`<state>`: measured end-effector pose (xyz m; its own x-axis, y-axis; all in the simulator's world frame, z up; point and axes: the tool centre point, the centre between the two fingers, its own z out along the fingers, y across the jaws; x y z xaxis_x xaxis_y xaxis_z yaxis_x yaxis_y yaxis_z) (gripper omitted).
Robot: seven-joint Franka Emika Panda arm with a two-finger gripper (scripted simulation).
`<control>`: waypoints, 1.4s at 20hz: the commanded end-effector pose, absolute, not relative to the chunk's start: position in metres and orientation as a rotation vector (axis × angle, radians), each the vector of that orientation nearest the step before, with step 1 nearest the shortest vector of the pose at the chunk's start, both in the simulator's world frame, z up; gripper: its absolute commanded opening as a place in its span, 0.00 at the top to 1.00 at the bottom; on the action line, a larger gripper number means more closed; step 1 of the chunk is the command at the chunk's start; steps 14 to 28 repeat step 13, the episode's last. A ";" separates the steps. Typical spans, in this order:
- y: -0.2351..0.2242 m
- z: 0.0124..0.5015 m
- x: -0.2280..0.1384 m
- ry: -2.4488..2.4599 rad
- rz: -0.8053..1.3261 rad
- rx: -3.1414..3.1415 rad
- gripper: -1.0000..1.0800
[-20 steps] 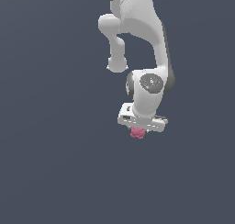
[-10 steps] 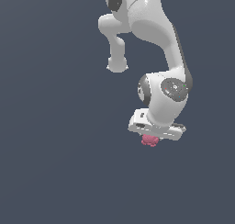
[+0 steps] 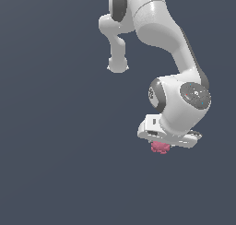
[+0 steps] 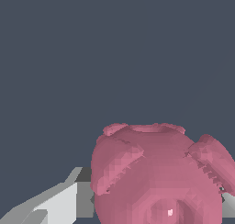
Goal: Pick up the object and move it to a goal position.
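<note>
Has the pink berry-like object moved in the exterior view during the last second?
Yes. The pink object, under the hand, has shifted toward the exterior view's right and slightly down, away from the arm's fixed base link.

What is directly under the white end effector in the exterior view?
A small pinkish-red lumpy object sticks out below the end effector. Its upper part is covered by the end effector body, and the fingers are hidden there too. Beyond it, only plain dark background shows.

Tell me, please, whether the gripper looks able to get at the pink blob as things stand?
Probably yes: the pink blob sits right under the gripper, apparently already between its fingers, with nothing else around it.
</note>
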<state>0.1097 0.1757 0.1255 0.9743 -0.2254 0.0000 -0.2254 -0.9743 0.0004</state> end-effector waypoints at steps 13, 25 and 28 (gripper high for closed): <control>0.189 0.131 0.125 -0.357 0.000 3.121 1.00; 0.189 0.131 0.125 -0.357 0.000 3.121 1.00; 0.189 0.131 0.125 -0.357 0.000 3.121 1.00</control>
